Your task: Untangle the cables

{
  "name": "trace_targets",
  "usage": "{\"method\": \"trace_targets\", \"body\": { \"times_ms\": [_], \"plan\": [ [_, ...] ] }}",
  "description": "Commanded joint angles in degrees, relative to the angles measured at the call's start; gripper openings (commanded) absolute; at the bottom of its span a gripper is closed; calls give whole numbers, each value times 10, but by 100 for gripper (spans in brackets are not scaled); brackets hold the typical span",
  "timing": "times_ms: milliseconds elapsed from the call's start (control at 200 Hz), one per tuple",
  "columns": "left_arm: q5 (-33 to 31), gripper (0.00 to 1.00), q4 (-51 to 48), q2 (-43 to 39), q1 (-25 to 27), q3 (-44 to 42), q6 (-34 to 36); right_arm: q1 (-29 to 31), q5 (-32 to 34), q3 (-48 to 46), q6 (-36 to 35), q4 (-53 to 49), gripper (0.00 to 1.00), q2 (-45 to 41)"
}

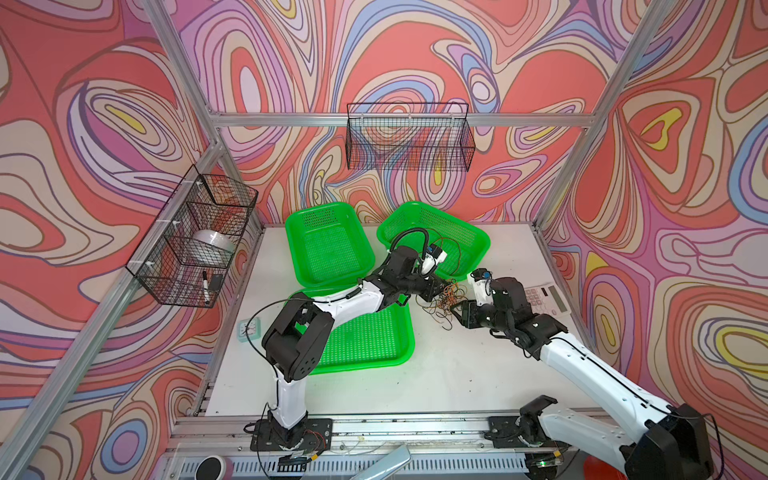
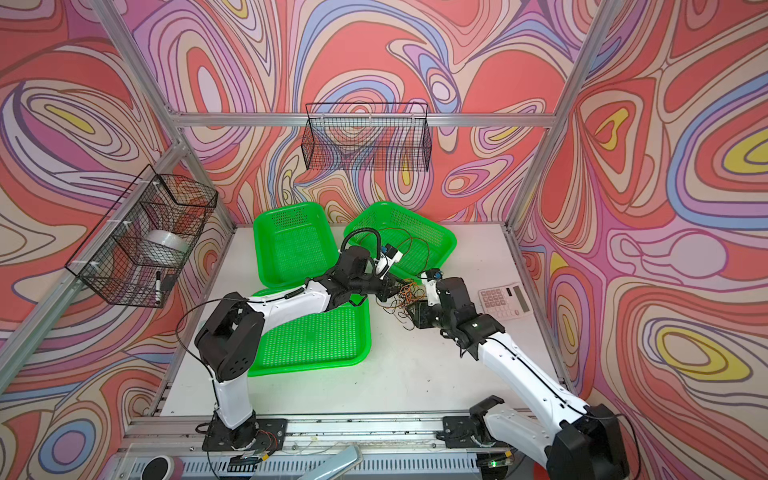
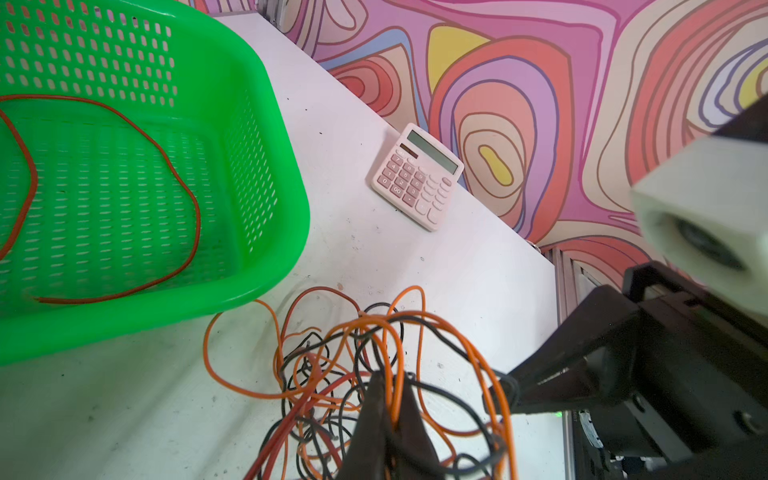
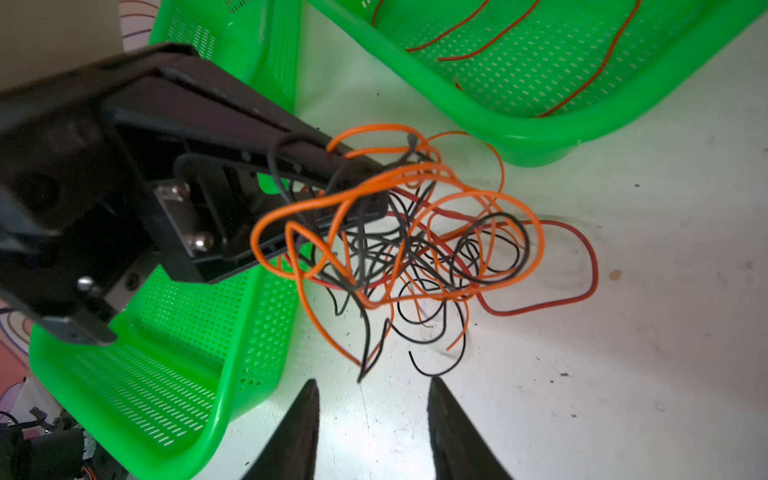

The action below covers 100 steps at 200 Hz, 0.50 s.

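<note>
In both top views the cables (image 1: 446,297) (image 2: 409,294) are too small to trace strand by strand, and the right arm (image 1: 511,309) hides part of the calculator (image 1: 549,302). In the left wrist view the left fingers (image 3: 376,419) and part of the tangle run off the picture's edge, and the right arm's camera housing (image 3: 702,216) is blurred. In the right wrist view the right fingers (image 4: 305,424) are cut off too.

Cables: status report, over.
Left gripper shut on cables. Right gripper open, just short. Cables knotted, beside green basket; nothing blocking.
</note>
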State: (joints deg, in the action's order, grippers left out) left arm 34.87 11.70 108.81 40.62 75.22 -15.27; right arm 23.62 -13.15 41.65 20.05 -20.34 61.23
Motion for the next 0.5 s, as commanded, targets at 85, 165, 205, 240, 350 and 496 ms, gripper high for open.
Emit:
{"method": "trace_targets", "body": {
  "times_ms": [85,165,205,240,350,496],
  "plan": [
    [-1,0,-4,-26,1,14,-11,7,-25,3,6,55,44,36],
    [-1,0,-4,-26,0,17,-12,7,-10,3,6,56,42,45],
    [-3,0,-4,-27,1,18,-12,8,-3,4,5,55,37,46],
    [-4,0,-4,-27,1,19,-11,8,0,6,3,53,29,47],
    [-15,0,-14,-24,1,24,-3,9,3,15,-4,42,3,34],
    [-28,0,-34,-16,-2,35,8,8,12,30,-21,12,0,-7]
  ]
}}
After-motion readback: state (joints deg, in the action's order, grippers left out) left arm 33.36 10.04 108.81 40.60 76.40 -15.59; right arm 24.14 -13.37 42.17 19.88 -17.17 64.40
